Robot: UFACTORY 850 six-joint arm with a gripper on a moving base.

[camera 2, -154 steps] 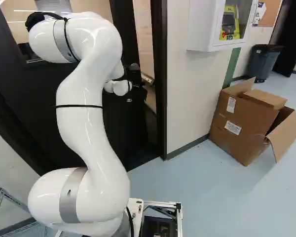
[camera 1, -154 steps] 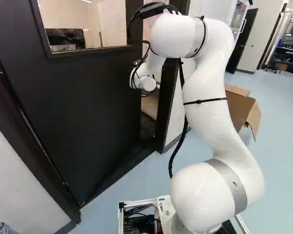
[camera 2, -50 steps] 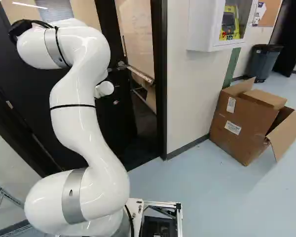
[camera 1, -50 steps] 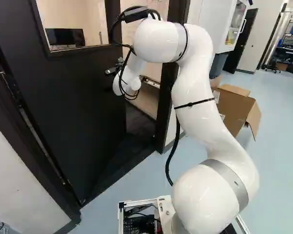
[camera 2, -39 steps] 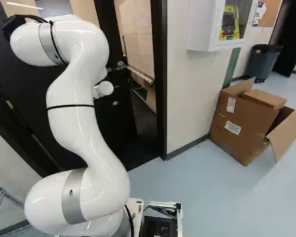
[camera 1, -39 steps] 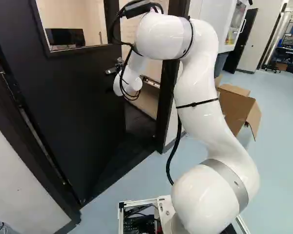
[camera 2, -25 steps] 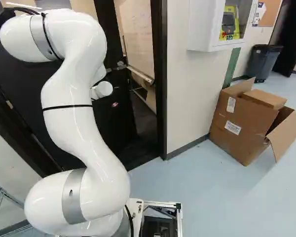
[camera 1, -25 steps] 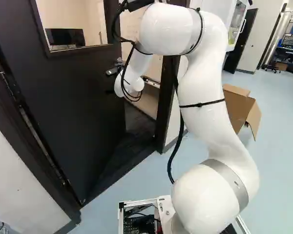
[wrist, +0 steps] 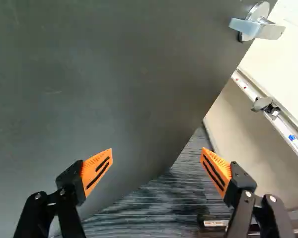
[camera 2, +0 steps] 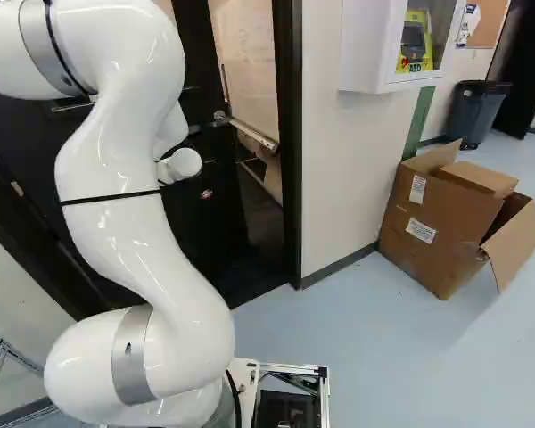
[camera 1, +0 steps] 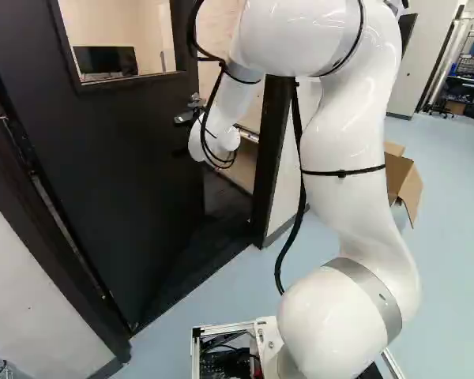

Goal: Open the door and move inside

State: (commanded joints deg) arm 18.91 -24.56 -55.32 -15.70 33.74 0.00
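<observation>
The black door (camera 1: 118, 174) stands ajar, swung inward, with a gap between its free edge and the door frame (camera 1: 270, 158). Its silver lever handle (camera 1: 186, 118) sits near that edge, just above the arm's wrist in the left base view. The wrist hides my gripper in both base views. In the wrist view my gripper (wrist: 157, 158) is open, fingers wide apart and nothing held. The dark door face (wrist: 104, 89) lies ahead of it, and the handle (wrist: 263, 29) is farther ahead, off to one side. Whether a finger touches the door, I cannot tell.
Through the gap show dark carpet (wrist: 154, 208) and a whiteboard tray (wrist: 288, 131). Right of the doorway are a wall (camera 2: 343, 178), a white cabinet (camera 2: 374, 45), an open cardboard box (camera 2: 446, 218) and a grey bin (camera 2: 478, 111).
Over three seconds the door has swung farther inward, widening the gap; lately it holds still. The wrist first went left with it, then slightly right, while the elbow shifted and rose. The base has not moved.
</observation>
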